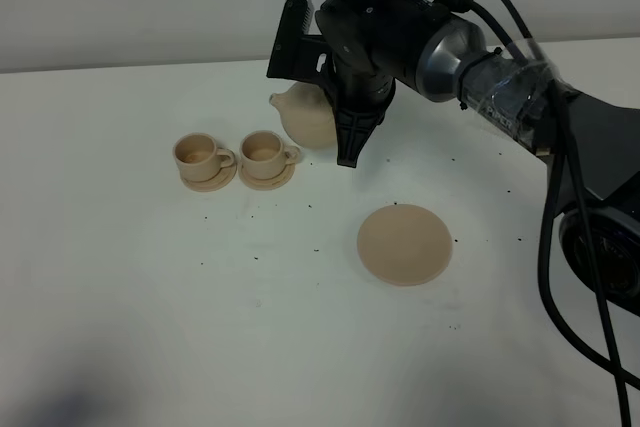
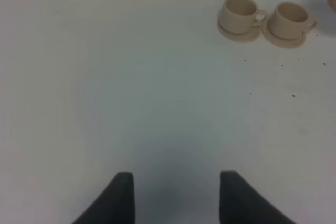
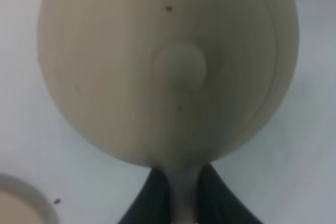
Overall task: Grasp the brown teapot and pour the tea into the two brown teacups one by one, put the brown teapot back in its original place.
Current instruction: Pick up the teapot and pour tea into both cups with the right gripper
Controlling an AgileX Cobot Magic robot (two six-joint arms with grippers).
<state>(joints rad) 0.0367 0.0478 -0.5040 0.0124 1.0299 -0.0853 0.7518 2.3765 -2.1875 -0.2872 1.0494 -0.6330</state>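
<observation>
The right arm (image 1: 590,177) and its black cables run down the right edge of the frame, closest to the lens. Next comes one flat round plate (image 1: 405,244), bare, right of centre on the white worktop (image 1: 150,327). Two cups (image 1: 200,155) stand side by side at centre left, each on its own saucer, making two saucers (image 1: 268,179), rims nearly touching. One teapot (image 1: 310,115) hangs just right of the right-hand cup, well apart from the plate, spout toward the upper left. The right fingers (image 3: 152,200) are clamped on its handle. The left fingers (image 2: 122,200) stand apart, gripping nothing. Dark specks (image 1: 316,248) dot the middle. Open worktop spreads across the lower left and bottom; its back edge crosses the upper frame.
</observation>
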